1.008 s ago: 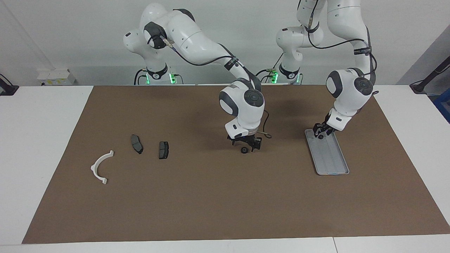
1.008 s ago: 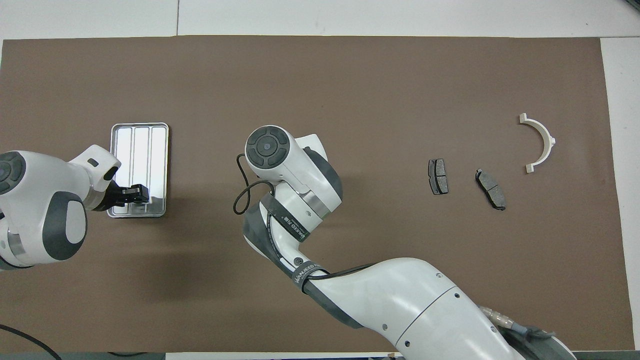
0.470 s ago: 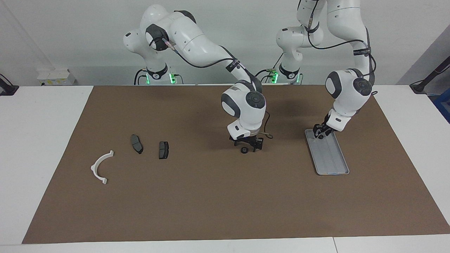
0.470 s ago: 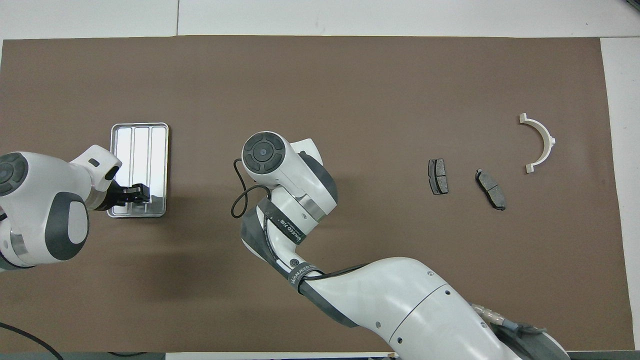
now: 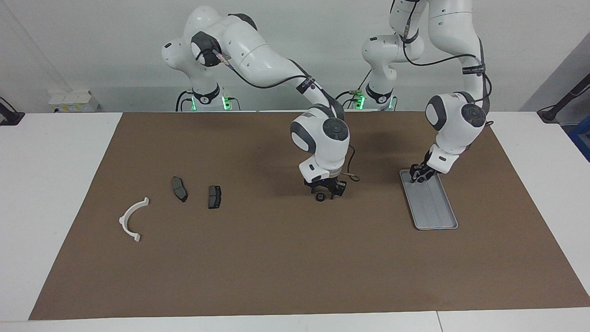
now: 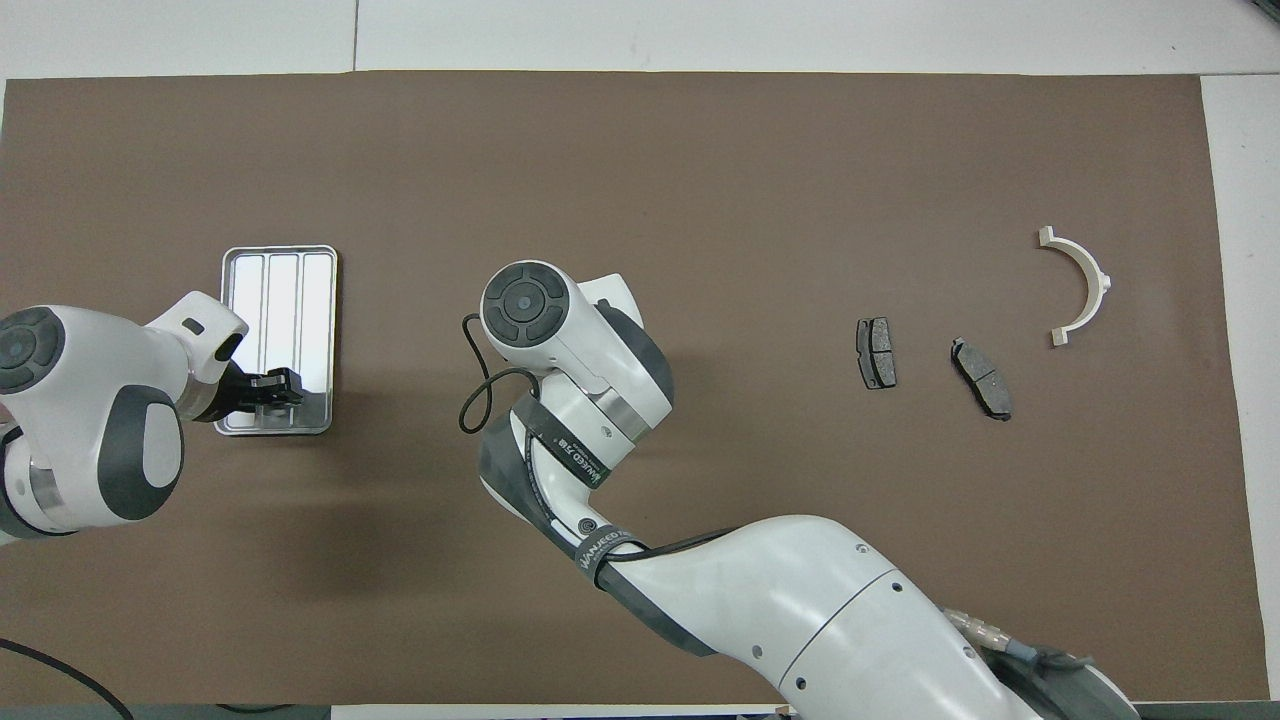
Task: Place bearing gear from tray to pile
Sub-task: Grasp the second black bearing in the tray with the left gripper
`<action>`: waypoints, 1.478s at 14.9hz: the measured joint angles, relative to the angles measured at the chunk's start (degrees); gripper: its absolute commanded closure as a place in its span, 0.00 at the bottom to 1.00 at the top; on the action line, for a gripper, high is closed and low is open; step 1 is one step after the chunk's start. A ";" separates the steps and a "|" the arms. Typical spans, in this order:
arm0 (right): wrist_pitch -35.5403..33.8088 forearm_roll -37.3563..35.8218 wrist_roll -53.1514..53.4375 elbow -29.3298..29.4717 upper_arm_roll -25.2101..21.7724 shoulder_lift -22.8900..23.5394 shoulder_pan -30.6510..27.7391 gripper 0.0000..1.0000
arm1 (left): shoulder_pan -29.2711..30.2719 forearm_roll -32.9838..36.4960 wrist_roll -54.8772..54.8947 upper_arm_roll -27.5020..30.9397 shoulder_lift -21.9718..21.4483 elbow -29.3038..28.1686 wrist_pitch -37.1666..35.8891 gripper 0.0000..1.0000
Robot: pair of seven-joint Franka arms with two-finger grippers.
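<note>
- One small dark bearing gear (image 5: 318,198) lies on the brown mat (image 5: 286,258), about midway between the silver tray (image 5: 441,223) and the pile.
- To do this step well, the fingers should close on the gear's opposite sides, then lift it straight up before carrying it toward the right arm's end of the table.
- Right gripper (image 5: 324,194) stands low around the gear, its fingers narrowing beside it; I cannot tell if they grip it already.
- Left gripper (image 5: 418,176) waits over the tray's end nearer to the robots.
- Pile: two brake pads (image 5: 179,188) and a white semicircular bracket (image 5: 130,219).
</note>
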 measured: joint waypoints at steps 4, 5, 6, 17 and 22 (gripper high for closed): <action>-0.03 -0.01 0.00 0.02 -0.02 0.01 -0.01 0.40 | 0.00 0.00 -0.02 -0.01 0.03 -0.01 0.15 0.68; -0.01 0.00 0.00 0.02 -0.03 0.00 -0.02 0.40 | 0.00 0.00 -0.03 -0.01 0.03 -0.02 0.16 0.74; -0.01 0.00 0.00 0.02 -0.03 0.00 -0.02 0.40 | 0.00 0.00 -0.04 -0.01 0.04 -0.05 0.16 0.81; 3.00 -0.81 0.01 -0.01 -0.64 0.26 -0.11 0.46 | -0.05 0.00 -0.20 -0.27 0.01 4.41 -3.82 1.00; 5.17 -0.94 0.13 -0.14 -1.10 0.38 -0.22 0.62 | -1.50 0.00 -4.38 -0.78 0.03 10.67 -10.16 1.00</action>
